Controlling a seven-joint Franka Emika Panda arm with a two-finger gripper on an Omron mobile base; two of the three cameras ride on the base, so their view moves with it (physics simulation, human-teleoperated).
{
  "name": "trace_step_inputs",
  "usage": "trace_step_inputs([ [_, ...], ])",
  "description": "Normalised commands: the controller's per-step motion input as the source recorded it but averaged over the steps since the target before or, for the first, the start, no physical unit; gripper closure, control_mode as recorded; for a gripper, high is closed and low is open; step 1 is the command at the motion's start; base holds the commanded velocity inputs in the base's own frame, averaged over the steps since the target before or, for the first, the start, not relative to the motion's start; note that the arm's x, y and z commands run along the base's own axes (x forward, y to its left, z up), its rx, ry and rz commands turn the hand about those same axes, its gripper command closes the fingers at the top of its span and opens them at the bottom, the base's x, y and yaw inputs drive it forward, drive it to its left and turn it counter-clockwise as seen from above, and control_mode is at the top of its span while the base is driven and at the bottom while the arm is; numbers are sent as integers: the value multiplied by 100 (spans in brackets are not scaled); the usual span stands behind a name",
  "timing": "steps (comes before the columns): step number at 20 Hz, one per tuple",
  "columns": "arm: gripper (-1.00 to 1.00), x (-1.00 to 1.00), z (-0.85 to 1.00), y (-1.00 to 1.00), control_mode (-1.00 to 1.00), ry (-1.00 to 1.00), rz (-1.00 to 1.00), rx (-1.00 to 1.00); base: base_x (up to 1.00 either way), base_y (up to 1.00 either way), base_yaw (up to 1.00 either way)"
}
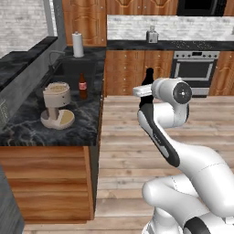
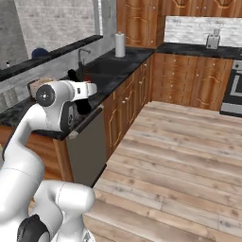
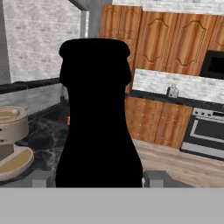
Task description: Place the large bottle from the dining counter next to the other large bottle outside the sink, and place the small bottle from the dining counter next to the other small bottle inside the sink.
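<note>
Large black bottle (image 3: 97,118) sits upright between the gripper's (image 3: 98,179) fingers, neck up, so jaws are part-open and clamped on its body; held vertical probably so it can be stood down directly. In the left base view its neck (image 1: 148,76) pokes up behind the wrist, out over the wood floor, well right of the amber bottle (image 1: 82,86). Amber bottle stands on the marble counter (image 1: 87,125) just this side of the sink (image 1: 75,69), marking the drop spot. Beige stand mixer (image 1: 56,105) near it, front-left; paper towel roll (image 1: 78,44) beyond the sink. Judgement: carry phase, placement pending.
</note>
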Motion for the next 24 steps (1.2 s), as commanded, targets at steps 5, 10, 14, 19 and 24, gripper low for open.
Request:
trace_step_inputs([
  [5, 100, 0, 0, 0, 100, 0, 0, 0, 27, 0, 24],
  [10, 100, 0, 0, 0, 100, 0, 0, 0, 27, 0, 24],
  [14, 100, 0, 0, 0, 100, 0, 0, 0, 35, 0, 23],
  [19, 100, 0, 0, 0, 100, 0, 0, 0, 52, -39, 14],
  [24, 100, 0, 0, 0, 100, 0, 0, 0, 80, -62, 2],
])
